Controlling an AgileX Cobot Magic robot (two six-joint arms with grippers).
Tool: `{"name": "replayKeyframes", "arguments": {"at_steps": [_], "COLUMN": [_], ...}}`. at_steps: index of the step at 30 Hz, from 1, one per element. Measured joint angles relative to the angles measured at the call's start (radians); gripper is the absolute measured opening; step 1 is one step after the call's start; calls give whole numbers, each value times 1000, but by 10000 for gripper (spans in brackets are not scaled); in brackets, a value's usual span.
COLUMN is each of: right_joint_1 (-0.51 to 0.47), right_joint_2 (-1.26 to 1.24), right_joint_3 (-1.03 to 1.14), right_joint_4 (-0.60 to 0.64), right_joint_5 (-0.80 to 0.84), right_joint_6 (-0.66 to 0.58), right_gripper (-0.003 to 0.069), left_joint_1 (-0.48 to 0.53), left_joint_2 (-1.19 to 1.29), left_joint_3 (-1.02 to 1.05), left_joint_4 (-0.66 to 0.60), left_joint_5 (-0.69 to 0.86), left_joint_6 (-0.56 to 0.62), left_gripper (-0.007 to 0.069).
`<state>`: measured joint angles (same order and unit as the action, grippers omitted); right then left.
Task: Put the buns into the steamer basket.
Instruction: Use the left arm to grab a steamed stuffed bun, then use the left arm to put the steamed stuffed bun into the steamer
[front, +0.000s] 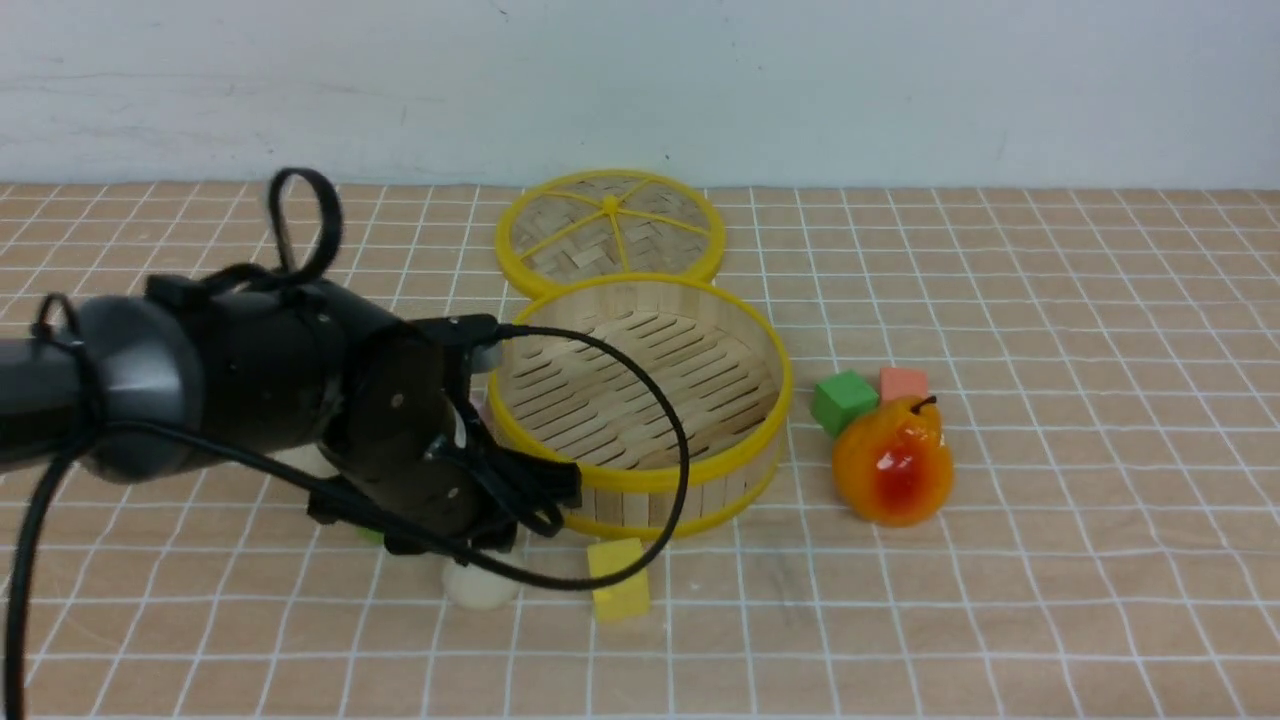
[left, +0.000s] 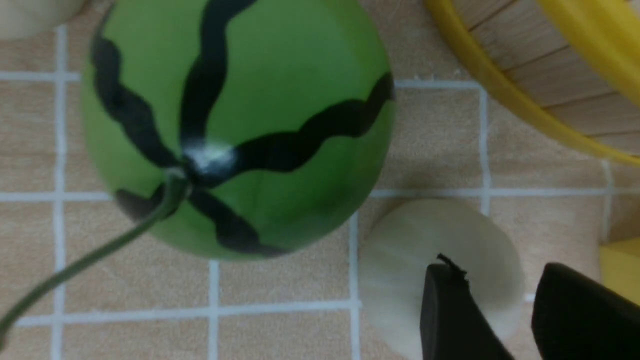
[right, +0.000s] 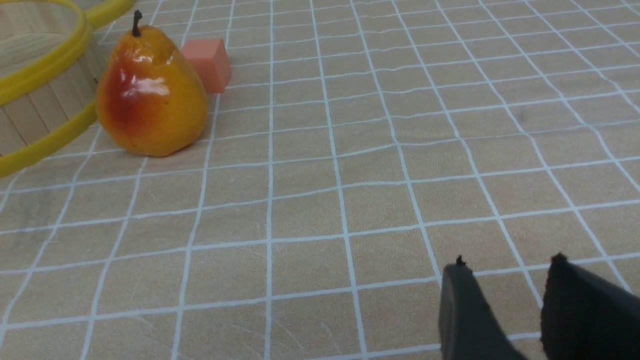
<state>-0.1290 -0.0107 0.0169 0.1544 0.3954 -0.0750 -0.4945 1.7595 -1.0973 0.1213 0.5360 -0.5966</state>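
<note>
The steamer basket (front: 640, 480) stands mid-table with nothing in it; its wall shows in the left wrist view (left: 550, 65). One bun (front: 482, 590) lies in front of the basket's left side. My left gripper (front: 470, 545) hangs just above it. In the left wrist view this bun (left: 425, 235) lies under the gripper (left: 495, 262); the jaws stand a little apart, holding nothing. A second bun (front: 300, 462) peeks out behind the left arm, also in the left wrist view (left: 30, 12). A third bun is hidden. My right gripper (right: 507, 260) hovers over bare table, jaws slightly apart and empty.
A green striped melon (left: 235, 125) lies right beside the near bun. A yellow cube (front: 618, 580) sits to the bun's right. The woven lid (front: 610, 230) lies behind the basket. A pear (front: 893, 460), a green cube (front: 843, 400) and a pink cube (front: 903, 382) sit right of the basket.
</note>
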Motion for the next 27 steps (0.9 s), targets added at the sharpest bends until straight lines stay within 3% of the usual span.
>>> {"name": "replayKeyframes", "arguments": {"at_steps": [8, 13, 15, 17, 23, 27], "right_joint_1": [0, 0, 0, 0, 0, 0], "right_joint_2": [0, 0, 0, 0, 0, 0], "right_joint_3": [0, 0, 0, 0, 0, 0], "right_joint_4": [0, 0, 0, 0, 0, 0], "right_joint_5": [0, 0, 0, 0, 0, 0], "right_joint_6": [0, 0, 0, 0, 0, 0], "right_gripper": [239, 239, 239, 239, 239, 239], "left_joint_1": [0, 0, 0, 0, -1, -2], "left_joint_2": [28, 28, 28, 28, 3, -3], "left_joint_3": [-5, -20, -39, -68, -244, -364], "left_joint_4": [15, 16, 16, 16, -50, -121], "left_joint_5": [-20, -6, 28, 71, 224, 217], "left_joint_6": [0, 0, 1, 16, 109, 148], "left_gripper": [200, 107, 15, -13, -13, -13]}}
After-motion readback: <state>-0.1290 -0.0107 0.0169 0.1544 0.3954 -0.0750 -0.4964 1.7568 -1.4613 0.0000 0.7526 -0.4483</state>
